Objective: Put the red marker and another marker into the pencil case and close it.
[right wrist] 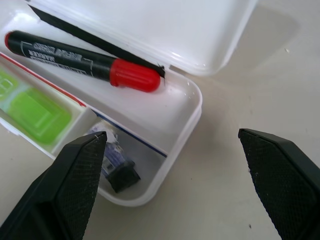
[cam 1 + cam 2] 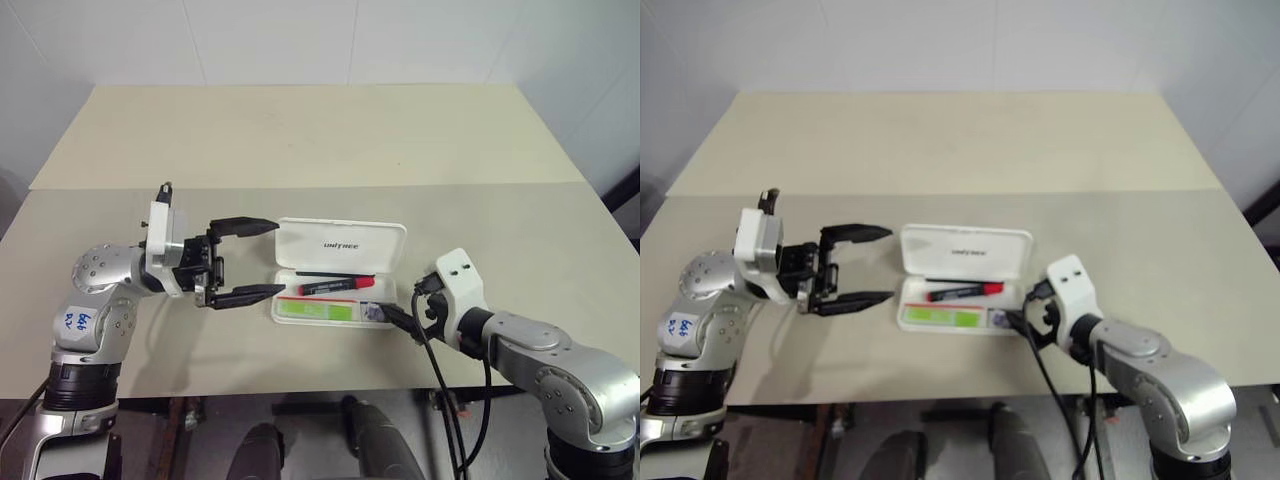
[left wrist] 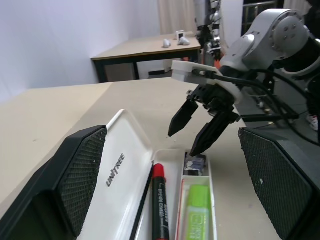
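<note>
On the tan table the pencil case sits wide open, lid tipped back toward the far side, and both pens look to be in already: the red marker lies in the back trough and the lime-green marker in the front compartment, both lengthwise along the case. So my guess is the loading is done and only the closing is left. What matters for that is where the lid sits relative to the arms. The case runs left to right, with its hinge along that same line, so the lid has to swing forward toward the robot. The left gripper hangs just off the case's left end, fingers spread wide and holding nothing, aimed sideways along the case. The right gripper is at the right end, over the corner with a small dark bit in the end pocket, also spread and empty. Both are about equally close, though the left one's upper finger is nearly level with the lid edge, so I'd bet on that side.
</note>
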{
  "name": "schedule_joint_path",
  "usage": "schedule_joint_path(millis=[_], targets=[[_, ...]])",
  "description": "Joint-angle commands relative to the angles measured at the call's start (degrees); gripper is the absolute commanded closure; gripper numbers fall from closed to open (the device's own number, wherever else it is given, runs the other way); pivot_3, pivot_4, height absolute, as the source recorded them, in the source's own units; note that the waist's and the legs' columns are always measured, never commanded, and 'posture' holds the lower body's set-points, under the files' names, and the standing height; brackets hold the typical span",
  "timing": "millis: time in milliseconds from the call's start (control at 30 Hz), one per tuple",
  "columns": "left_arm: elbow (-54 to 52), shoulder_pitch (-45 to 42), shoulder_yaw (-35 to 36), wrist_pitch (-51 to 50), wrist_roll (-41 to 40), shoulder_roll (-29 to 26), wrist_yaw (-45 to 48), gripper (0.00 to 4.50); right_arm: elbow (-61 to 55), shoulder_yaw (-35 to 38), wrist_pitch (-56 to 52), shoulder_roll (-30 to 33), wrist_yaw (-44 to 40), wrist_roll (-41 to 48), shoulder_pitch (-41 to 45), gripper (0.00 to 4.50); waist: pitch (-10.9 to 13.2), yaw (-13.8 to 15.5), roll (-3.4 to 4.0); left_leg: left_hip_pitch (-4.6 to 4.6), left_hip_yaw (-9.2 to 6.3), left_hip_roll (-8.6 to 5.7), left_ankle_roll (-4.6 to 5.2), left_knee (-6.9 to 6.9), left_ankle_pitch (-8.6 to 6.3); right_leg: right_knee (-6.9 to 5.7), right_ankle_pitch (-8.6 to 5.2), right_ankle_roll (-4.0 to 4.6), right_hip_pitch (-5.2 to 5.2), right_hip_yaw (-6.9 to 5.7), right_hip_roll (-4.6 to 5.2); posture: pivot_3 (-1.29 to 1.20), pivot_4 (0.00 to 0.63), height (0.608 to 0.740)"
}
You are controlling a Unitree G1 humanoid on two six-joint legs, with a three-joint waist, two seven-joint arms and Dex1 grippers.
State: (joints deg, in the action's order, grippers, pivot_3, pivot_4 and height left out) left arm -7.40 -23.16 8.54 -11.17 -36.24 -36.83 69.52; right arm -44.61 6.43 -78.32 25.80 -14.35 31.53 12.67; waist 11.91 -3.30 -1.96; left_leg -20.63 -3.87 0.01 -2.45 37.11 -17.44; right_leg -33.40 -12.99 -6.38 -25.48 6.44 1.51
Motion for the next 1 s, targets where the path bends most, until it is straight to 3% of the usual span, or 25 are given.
schedule_joint_path(millis=[33, 300, 367, 600, 733, 1000], targets=[[4.2, -3.7, 3.4, 3.7, 2.4, -1.6, -1.8, 0.00, -0.8, 0.7, 1.9, 1.0, -0.5, -0.2, 0.8, 0.04, 0.0, 0.0, 0.00, 0.00, 0.00, 0.00, 0.00, 0.02, 0.00, -0.01, 0.00, 0.01, 0.00, 0.00, 0.00, 0.00, 0.150, 0.740], [21.3, -11.9, 2.9, 11.5, 10.0, -5.6, -0.2, 0.00, 0.0, 4.4, 5.8, 4.8, -4.4, 1.0, 0.2, 0.04, 0.0, 0.0, 0.00, 0.00, 0.00, -0.02, 0.01, -0.02, 0.00, 0.00, 0.09, -0.18, 0.00, -0.03, 0.01, 0.00, 0.150, 0.740], [24.1, -14.3, 3.0, 12.9, 9.9, -4.5, 0.2, 0.00, 0.1, 5.7, 8.2, 5.2, -6.0, 1.8, -0.2, 0.04, 0.0, 0.1, 0.00, 0.01, 0.00, -0.02, 0.05, -0.04, -0.03, -0.01, 0.27, -0.58, 0.00, -0.04, 0.01, 0.00, 0.150, 0.740], [36.2, -20.9, 2.7, 17.7, 11.2, -2.1, 1.6, 0.00, -0.8, 12.4, 16.4, 5.0, -11.5, 6.9, -3.1, 0.04, 0.0, 0.4, -0.02, -0.06, -0.05, -0.04, 0.06, -0.02, -0.05, -0.01, 0.34, -0.69, 0.00, -0.08, 0.05, 0.00, 0.150, 0.740], [43.9, -25.5, 3.1, 19.4, 11.9, -0.9, 1.5, 0.00, -1.8, 15.3, 23.2, 6.9, -18.8, 11.3, -6.2, 0.04, 0.0, 0.4, -0.04, -0.06, -0.06, -0.05, 0.07, 0.00, -0.05, -0.03, 0.36, -0.72, 0.00, -0.08, 0.05, 0.00, 0.150, 0.740], [57.6, -32.7, 1.9, 22.7, 16.3, 1.4, -0.9, 0.00, 3.3, 15.2, 35.0, 9.4, -22.4, 8.6, -7.2, 0.04, 0.0, 0.3, -0.06, -0.01, -0.03, -0.08, 0.07, 0.07, -0.05, -0.14, 0.38, -0.73, 0.01, -0.06, 0.05, 0.00, 0.150, 0.740]])
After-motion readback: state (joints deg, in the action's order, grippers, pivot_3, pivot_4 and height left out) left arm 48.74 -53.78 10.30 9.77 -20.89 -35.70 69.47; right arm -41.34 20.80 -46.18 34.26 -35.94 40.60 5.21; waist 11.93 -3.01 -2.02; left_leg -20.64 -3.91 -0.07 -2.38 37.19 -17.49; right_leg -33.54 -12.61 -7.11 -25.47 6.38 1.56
